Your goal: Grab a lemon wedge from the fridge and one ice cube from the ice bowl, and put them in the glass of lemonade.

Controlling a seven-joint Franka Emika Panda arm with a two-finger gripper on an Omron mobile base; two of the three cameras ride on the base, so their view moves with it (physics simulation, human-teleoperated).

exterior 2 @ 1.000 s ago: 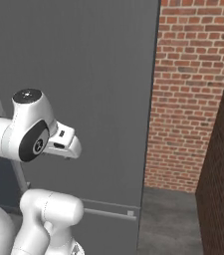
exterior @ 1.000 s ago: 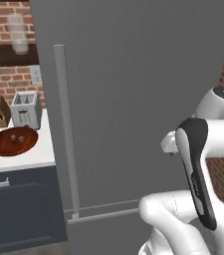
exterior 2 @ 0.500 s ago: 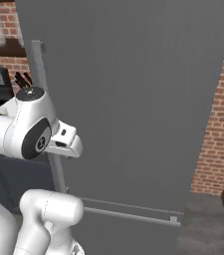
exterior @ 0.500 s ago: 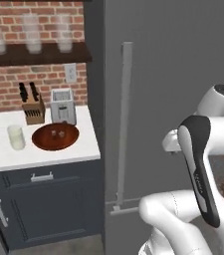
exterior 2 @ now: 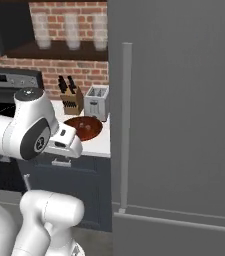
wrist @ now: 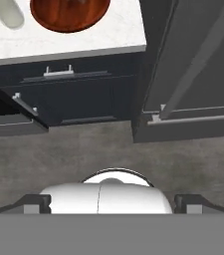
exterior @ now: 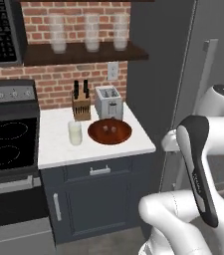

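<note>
The fridge (exterior 2: 184, 100) is shut, its long bar handle (exterior 2: 125, 125) upright, so the lemon wedge is hidden. To its left, on the white counter (exterior: 123, 149), sits the reddish-brown ice bowl (exterior: 109, 132) with small lumps inside, and beside it the glass of lemonade (exterior: 75, 133). In the hand view the ice bowl (wrist: 68, 12) and the glass of lemonade (wrist: 6, 12) lie at the top edge and the fridge (wrist: 198, 60) at the right. My gripper (wrist: 112, 206) points down at the floor, well short of the counter, open and holding nothing.
A toaster (exterior: 108, 101) and a knife block (exterior: 81, 104) stand behind the bowl. A stove (exterior: 9, 144) is left of the counter, with frosted glasses (exterior: 91, 32) on a shelf above. Dark cabinet drawers (wrist: 68, 94) sit below the counter, above grey floor (wrist: 108, 149).
The whole picture has shifted: the base has moved, so the counter, bowl, glass and stove come further into view and the fridge slides right. The arm keeps its pose, jaws still open.
</note>
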